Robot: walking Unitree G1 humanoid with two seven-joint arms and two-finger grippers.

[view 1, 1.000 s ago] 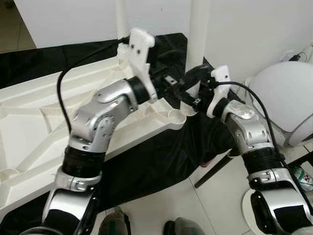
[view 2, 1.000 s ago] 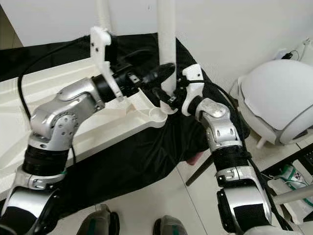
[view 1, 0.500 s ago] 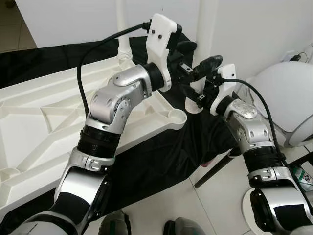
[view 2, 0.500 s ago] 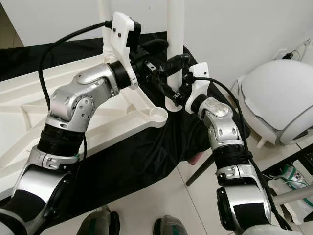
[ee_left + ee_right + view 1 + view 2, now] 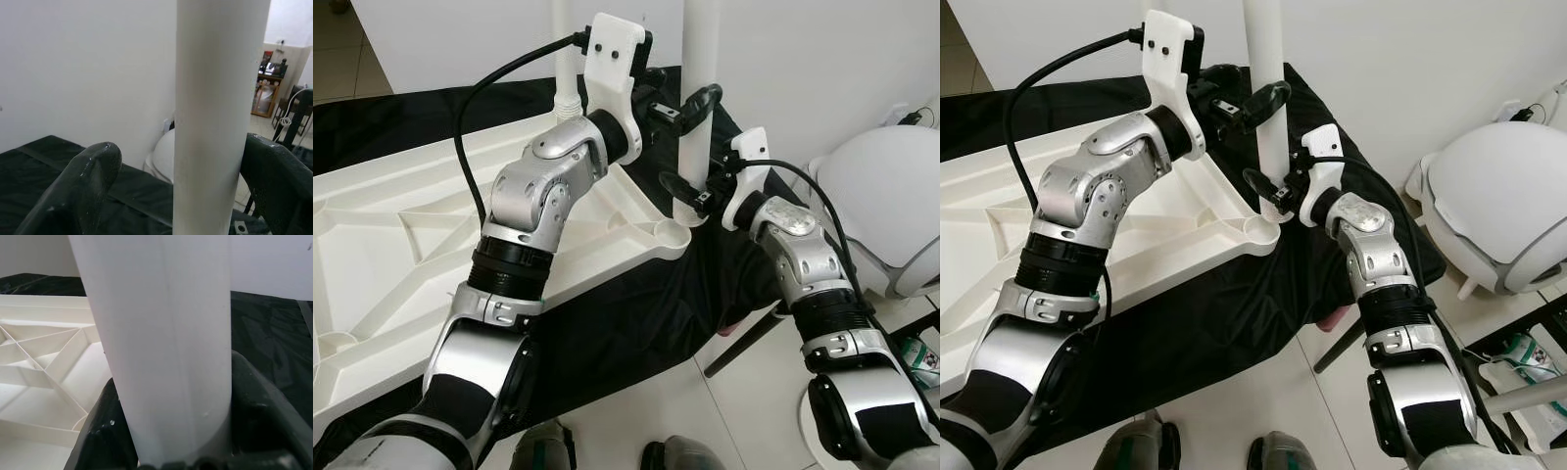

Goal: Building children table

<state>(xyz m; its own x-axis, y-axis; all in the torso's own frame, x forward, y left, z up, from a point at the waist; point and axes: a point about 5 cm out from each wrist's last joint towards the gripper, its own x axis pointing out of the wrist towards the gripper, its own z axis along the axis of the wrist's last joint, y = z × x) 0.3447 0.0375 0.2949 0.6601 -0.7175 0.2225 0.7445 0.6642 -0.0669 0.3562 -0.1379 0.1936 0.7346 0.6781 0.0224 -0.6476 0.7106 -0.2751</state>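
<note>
One leg (image 5: 564, 59) stands at the tabletop's (image 5: 401, 235) 12 o'clock corner; my left gripper (image 5: 690, 103) is open around, and my right gripper (image 5: 690, 188) clamps, the second leg (image 5: 697, 117), unseated.

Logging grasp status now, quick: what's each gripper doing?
Left gripper: around the white table leg, higher up.
Right gripper: shut on the table leg's lower end.

The inverted tabletop (image 5: 391, 245) lies on a cloth (image 5: 636, 313) at left. A table leg (image 5: 697, 108) stands upright at its near-right corner socket (image 5: 668, 233); a second leg (image 5: 565, 59) stands behind. A domed object (image 5: 891, 196) sits on the floor at right.
</note>
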